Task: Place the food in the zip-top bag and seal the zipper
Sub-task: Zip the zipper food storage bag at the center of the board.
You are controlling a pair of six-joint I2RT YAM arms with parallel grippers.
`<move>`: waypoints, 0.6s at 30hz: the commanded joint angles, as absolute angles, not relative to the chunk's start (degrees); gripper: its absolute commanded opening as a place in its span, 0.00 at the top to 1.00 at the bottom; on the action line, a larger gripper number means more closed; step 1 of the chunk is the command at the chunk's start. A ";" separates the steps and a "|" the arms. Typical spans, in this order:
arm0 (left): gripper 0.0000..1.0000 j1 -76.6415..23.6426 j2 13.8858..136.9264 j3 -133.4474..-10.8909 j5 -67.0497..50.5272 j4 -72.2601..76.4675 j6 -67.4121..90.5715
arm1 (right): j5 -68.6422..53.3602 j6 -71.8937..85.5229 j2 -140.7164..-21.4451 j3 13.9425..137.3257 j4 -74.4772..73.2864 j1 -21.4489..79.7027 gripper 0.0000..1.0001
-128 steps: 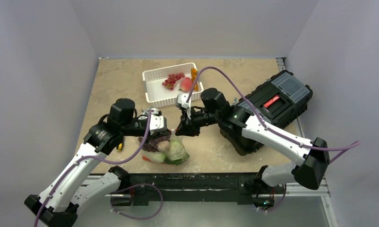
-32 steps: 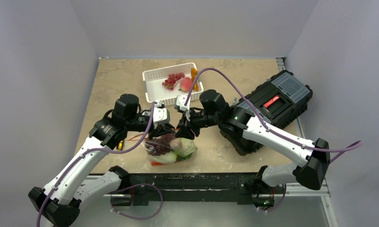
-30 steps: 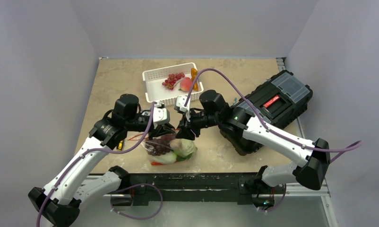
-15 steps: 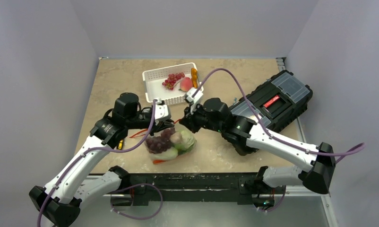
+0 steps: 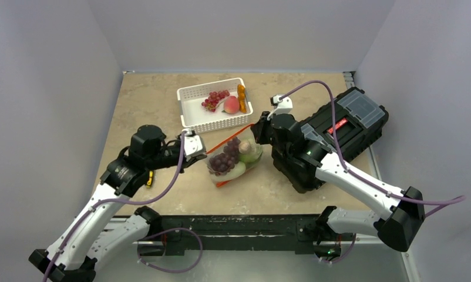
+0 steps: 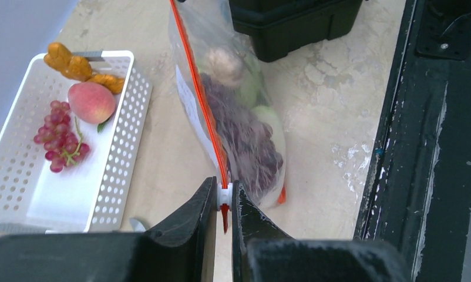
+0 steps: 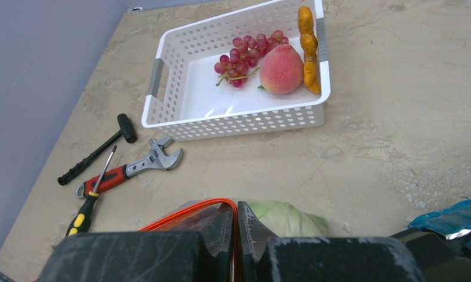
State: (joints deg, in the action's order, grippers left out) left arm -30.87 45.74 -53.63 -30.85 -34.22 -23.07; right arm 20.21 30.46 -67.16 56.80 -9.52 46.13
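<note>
The zip-top bag (image 5: 233,160) hangs stretched between my grippers above the table. It holds dark purple grapes (image 6: 245,141), a white oval piece (image 6: 224,61), cabbage (image 7: 286,220) and cucumber (image 6: 274,117). My left gripper (image 5: 199,148) is shut on the white tab (image 6: 224,195) at the near end of the taut red-orange zipper (image 6: 199,88). My right gripper (image 5: 258,126) is shut on the zipper's other end (image 7: 235,214). Red grapes (image 7: 248,50), a peach (image 7: 281,69) and an orange-brown twisted bread lie in the white basket (image 5: 192,111).
A black toolbox (image 5: 333,135) stands close to the right of the bag. A wrench (image 7: 130,167), a yellow-and-black-handled screwdriver (image 7: 92,197) and a black-handled tool (image 7: 95,153) lie on the table left of the bag, under my left arm.
Both grippers have moved apart. The right one went back and right and the left one moved only a little, so the bag shifted right and its zipper is drawn taut.
</note>
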 commanded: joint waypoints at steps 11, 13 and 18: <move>0.70 -30.93 37.75 -48.42 -22.23 -35.07 -21.46 | 19.71 22.97 -66.72 55.55 -1.05 44.35 1.00; 0.56 -30.93 37.63 -48.51 -20.09 -34.62 -20.77 | 15.65 21.61 -67.28 55.36 -0.30 44.38 1.00; 0.37 -30.85 33.80 -47.28 -8.51 -30.97 -19.45 | 12.67 22.54 -68.74 57.36 1.68 44.34 1.00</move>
State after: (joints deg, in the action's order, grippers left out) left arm -30.92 37.12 -48.10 -18.68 -34.76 -21.37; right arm 15.46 23.88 -68.25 54.94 -4.64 44.47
